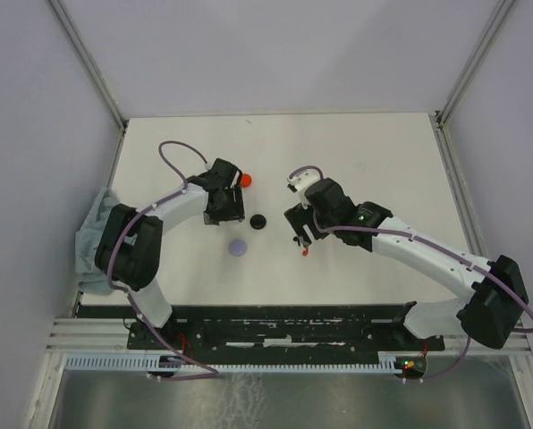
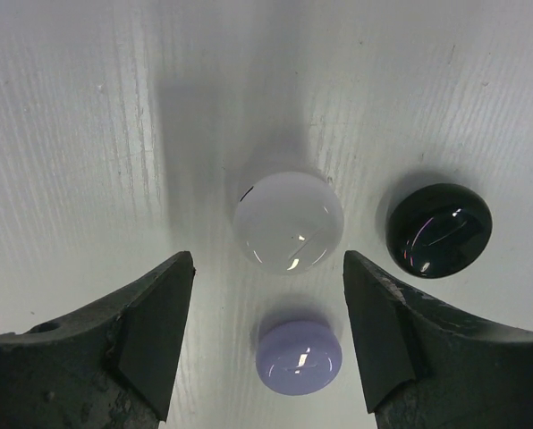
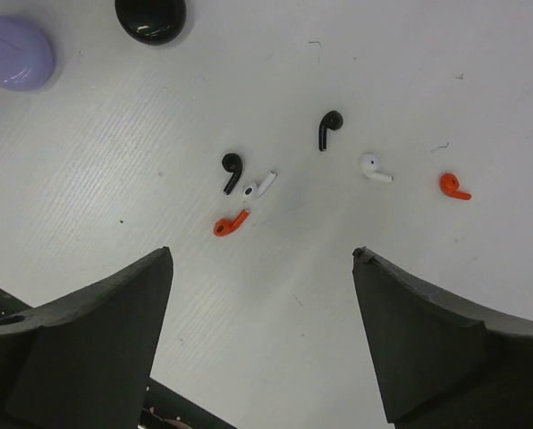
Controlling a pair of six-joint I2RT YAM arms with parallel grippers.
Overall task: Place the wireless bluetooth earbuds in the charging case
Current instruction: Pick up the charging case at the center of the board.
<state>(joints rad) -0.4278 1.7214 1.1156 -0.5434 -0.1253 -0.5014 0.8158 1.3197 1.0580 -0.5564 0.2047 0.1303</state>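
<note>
There were two black earbuds (image 3: 232, 171), two white earbuds (image 3: 259, 186), two red earbuds (image 3: 230, 223), plus a white case (image 2: 288, 221), black case (image 2: 438, 230), lavender case (image 2: 299, 357) and red case (image 1: 245, 179).

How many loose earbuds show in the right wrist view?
6. Centre cluster: black earbud, white earbud, red earbud. Further right: second black earbud, second white earbud, second red earbud. Others may be hidden.

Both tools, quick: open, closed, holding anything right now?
Left black two-finger tool: open, holding nothing.
Right black two-finger tool: open, holding nothing.
</note>
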